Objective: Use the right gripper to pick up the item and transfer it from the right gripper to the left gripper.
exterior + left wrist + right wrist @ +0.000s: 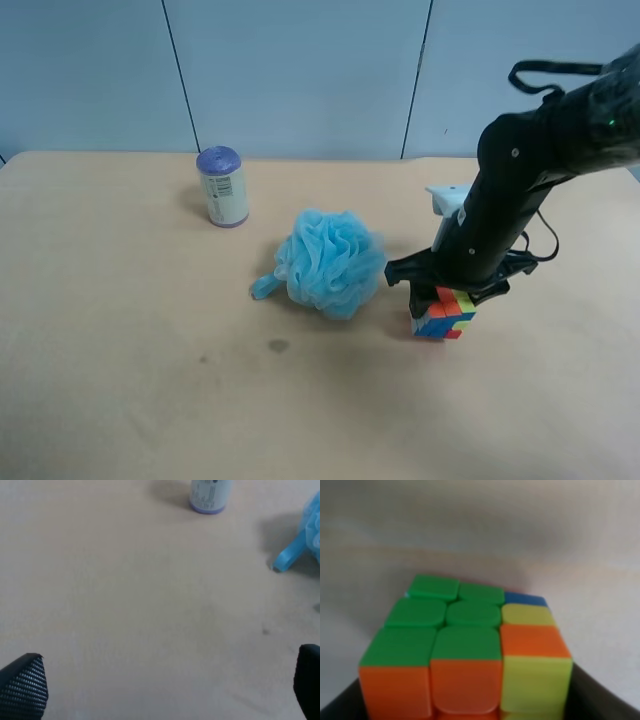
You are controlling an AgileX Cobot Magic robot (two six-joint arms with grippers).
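Observation:
The puzzle cube [446, 314] sits low at the table surface, just right of the blue puff. My right gripper [444, 292], on the black arm with a white wrist bracket, comes down over it from above. In the right wrist view the cube [465, 645] fills the frame, with green top squares and orange and yellow front squares. The right gripper [470, 702] has its dark fingers [602, 695] pressed against both sides of the cube. My left gripper [165, 690] is open and empty over bare table, its fingertips [24, 689] far apart. It is out of the exterior high view.
A fluffy blue mesh bath puff [331, 262] lies close to the left of the cube; its tail shows in the left wrist view [289, 557]. A white canister with a purple lid [222, 187] stands at the back left and also shows in the left wrist view [210, 495]. The tan table [130, 380] extends to the front and left.

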